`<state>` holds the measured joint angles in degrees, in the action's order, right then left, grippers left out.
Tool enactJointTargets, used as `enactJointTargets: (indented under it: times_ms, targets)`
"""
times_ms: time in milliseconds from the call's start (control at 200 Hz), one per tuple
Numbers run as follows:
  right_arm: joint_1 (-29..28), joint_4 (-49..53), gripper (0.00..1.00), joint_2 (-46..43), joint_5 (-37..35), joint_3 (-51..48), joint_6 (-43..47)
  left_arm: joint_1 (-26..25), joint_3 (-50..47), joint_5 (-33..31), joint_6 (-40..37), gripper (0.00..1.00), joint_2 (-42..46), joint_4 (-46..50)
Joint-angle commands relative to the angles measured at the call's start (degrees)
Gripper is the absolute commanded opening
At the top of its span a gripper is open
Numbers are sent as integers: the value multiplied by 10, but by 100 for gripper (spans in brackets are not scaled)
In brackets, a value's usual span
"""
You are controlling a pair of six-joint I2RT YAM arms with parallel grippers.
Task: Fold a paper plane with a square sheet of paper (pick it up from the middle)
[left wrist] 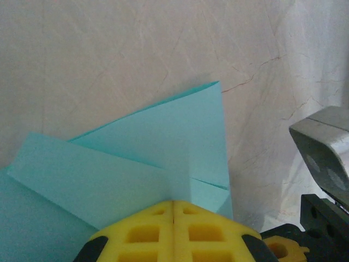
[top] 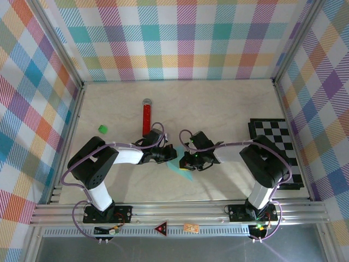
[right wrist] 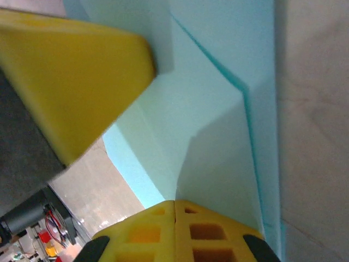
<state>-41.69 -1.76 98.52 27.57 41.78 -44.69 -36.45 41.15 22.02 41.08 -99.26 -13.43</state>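
Note:
The light cyan sheet of paper (top: 184, 168) is folded into overlapping creased flaps, a rough paper plane shape, and is held between the two arms at the table's middle. My left gripper (top: 172, 156) is shut on it: in the left wrist view its yellow fingertips (left wrist: 173, 203) meet on a fold of the paper (left wrist: 163, 142). From the other side, my right gripper (top: 188, 159) pinches the same sheet. In the right wrist view that gripper (right wrist: 175, 203) is closed on a flap of the paper (right wrist: 218, 125), with a yellow finger (right wrist: 71, 71) of the left gripper close by at the upper left.
A red glittery tube (top: 146, 117) lies behind the left gripper and a small green block (top: 102, 129) sits left of it. The black-and-white checkered board (top: 277, 143) lies at the right. Plaid walls close in three sides; a metal rail (top: 180, 213) runs along the front.

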Motion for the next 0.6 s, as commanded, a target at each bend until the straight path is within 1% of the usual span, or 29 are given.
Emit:
enactJointTargets:
  times_ms: [0, 135, 195, 300, 420, 505, 595]
  targets:
    - [-1, 51, 3, -20, -15, -68, 10, 4, 9, -14, 3, 6, 5, 48]
    - [-1, 50, 1, -57, -19, -122, 11, -10, 29, -20, 9, 16, 53, 66]
    - [0, 46, 1, -70, -18, -133, 8, -15, 31, -22, 13, 18, 70, 67]
    - [3, 43, 1, -79, -20, -135, 6, -35, 27, -20, 18, 17, 83, 66]
    - [4, 39, 1, -69, -17, -127, 5, -67, 22, -4, 23, 16, 67, 48]
    - [4, 34, 1, -62, -16, -126, 1, -73, 15, -5, 28, 14, 53, 46]
    - [4, 27, 1, -59, -16, -127, -6, -73, -3, -10, 35, 13, 41, 22]
